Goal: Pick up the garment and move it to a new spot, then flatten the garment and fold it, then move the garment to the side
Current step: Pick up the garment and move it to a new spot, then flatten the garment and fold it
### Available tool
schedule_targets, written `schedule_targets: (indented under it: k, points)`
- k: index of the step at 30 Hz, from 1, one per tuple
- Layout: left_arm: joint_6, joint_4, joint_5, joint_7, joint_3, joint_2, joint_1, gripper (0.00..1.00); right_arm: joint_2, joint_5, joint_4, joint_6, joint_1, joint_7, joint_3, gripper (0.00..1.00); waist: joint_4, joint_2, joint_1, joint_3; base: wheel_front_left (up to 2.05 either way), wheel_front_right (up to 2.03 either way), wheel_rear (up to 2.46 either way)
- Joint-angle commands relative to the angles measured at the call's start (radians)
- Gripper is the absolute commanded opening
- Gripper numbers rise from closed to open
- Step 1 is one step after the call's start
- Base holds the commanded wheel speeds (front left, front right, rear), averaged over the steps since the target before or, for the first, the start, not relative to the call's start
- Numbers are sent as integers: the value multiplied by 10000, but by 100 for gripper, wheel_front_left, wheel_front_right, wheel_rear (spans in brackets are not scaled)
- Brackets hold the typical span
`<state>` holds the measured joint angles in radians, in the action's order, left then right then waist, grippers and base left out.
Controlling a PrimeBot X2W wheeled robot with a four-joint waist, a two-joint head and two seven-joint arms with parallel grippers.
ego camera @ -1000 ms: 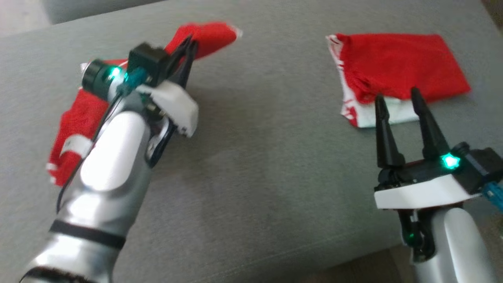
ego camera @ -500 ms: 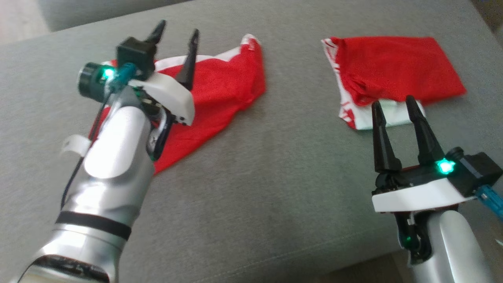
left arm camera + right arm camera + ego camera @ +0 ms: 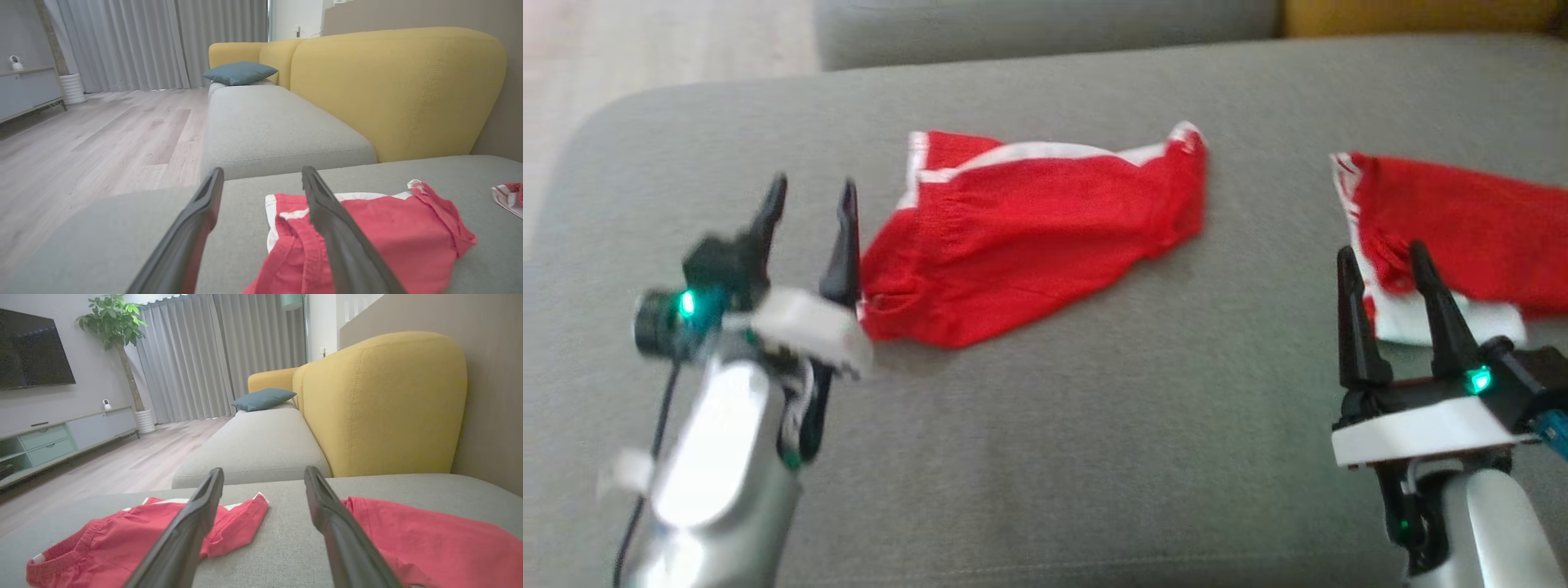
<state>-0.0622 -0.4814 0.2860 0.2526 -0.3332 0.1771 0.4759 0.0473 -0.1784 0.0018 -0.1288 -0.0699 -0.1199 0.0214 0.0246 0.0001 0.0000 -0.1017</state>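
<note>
The garment (image 3: 1029, 237), red shorts with white trim, lies loosely spread on the grey sofa seat (image 3: 1094, 425), its waistband toward the left. My left gripper (image 3: 814, 184) stands open just left of the waistband with nothing between its fingers. In the left wrist view the garment (image 3: 388, 241) lies behind the right finger of the left gripper (image 3: 262, 171). My right gripper (image 3: 1380, 250) is open at the lower right, empty, with its fingertips at the near edge of a second red garment. In the right wrist view the shorts (image 3: 122, 535) lie left of the right gripper (image 3: 264, 470).
A second red and white garment (image 3: 1470, 229) lies folded at the right of the seat, also seen as the folded piece (image 3: 429, 539). Behind are a yellow backrest (image 3: 392, 90), another grey seat (image 3: 269, 122) with a blue cushion (image 3: 239, 72), and wooden floor (image 3: 662, 41) off the left edge.
My left gripper opened and let go of the garment, which now lies spread on the seat. The left arm drew back to the garment's left. The camera has shifted too.
</note>
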Motion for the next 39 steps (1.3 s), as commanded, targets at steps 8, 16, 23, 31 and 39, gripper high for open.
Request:
schedule_targets:
  k: [8, 16, 23, 31, 39]
  points:
    - [-323, 2323, 12, 90, 627, -191, -2190, 100, 29, -55, -126, -19, 350, 75, 40, 100, -910, -1, 0, 863, 0, 0, 0]
    - [-399, 3209, -222, 90, 983, -688, -3332, 100, 29, -277, 57, -19, 477, -27, 152, 100, -789, -1, 0, 936, 0, 0, 0]
    - [-212, 3349, -431, 91, 1266, -852, -3546, 100, 29, -298, 157, -19, 443, -41, 217, 100, -685, -1, 0, 898, 0, 0, 0]
    - [-19, 3310, -603, 91, 1421, -975, -3553, 100, 29, -315, 205, -19, 435, -70, 220, 100, -667, -1, 0, 851, 0, 0, 0]
    - [134, 3247, -741, 91, 1483, -1094, -3409, 100, 29, 18, 470, -19, 189, 141, 462, 100, -876, -1, 0, 574, 0, 0, 0]
